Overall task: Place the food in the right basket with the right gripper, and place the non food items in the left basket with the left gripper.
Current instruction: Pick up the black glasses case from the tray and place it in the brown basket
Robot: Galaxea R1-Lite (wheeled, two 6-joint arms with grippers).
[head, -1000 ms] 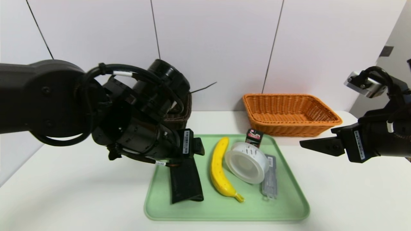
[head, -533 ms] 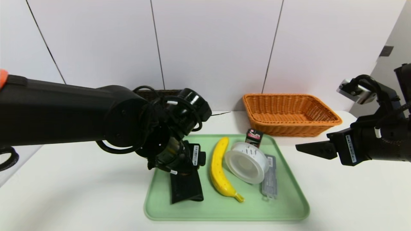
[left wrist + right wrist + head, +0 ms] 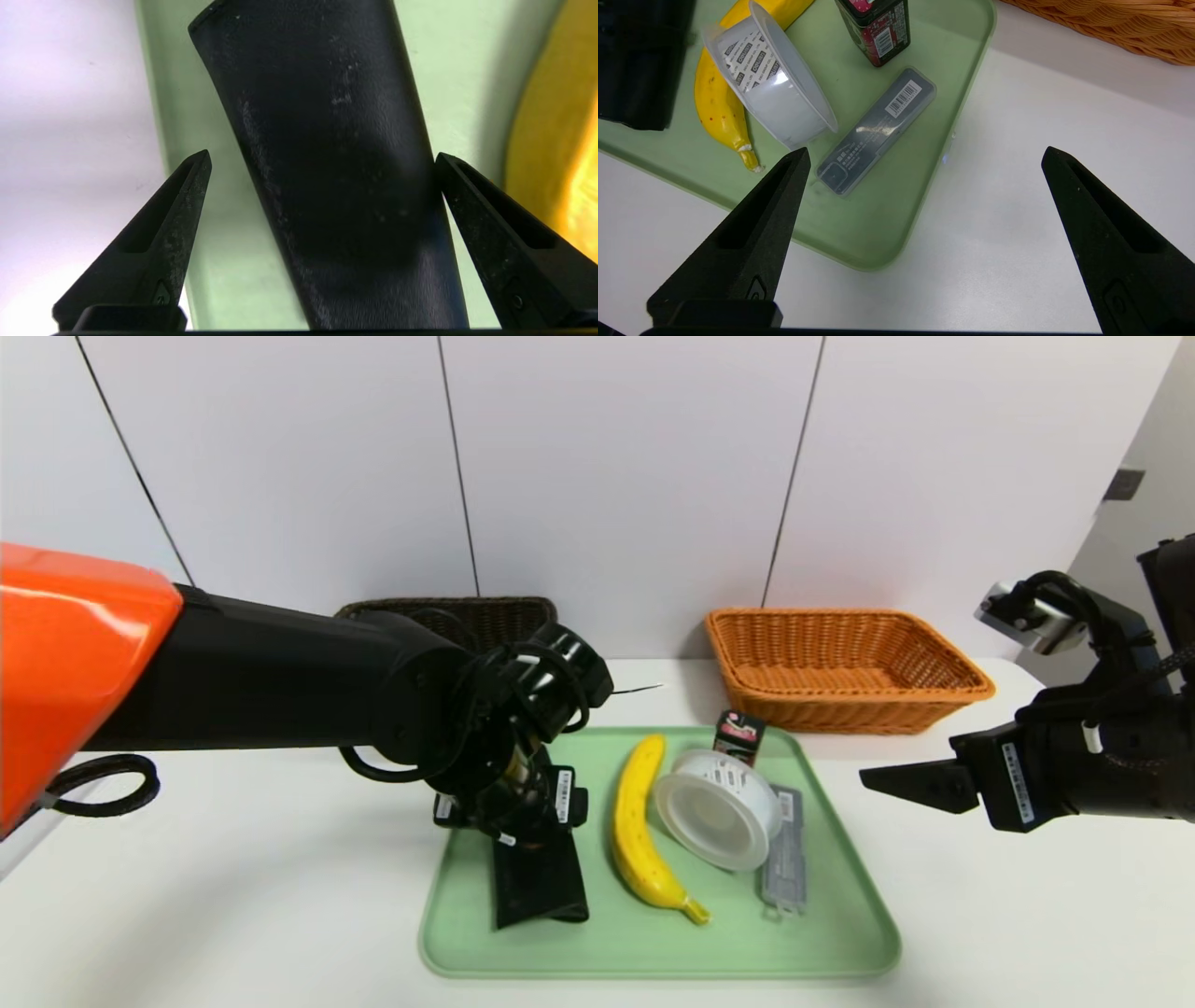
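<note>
Tray (image 3: 840,933), pale green smooth plastic with rounded corners, holds flat black textured pouch (image 3: 540,882), curved yellow banana (image 3: 639,835), round white tub (image 3: 719,807). Left gripper (image 3: 322,156) jaws spread either side of pouch; right gripper (image 3: 924,154) spread, off tray's right. Woven orange basket (image 3: 845,663) far right, dark wicker basket (image 3: 485,616) far left.

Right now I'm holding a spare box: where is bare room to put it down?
Bare table lies right of the green tray, beneath the open right gripper, and left of the tray. The tray is crowded: black case, banana, tape roll.
</note>
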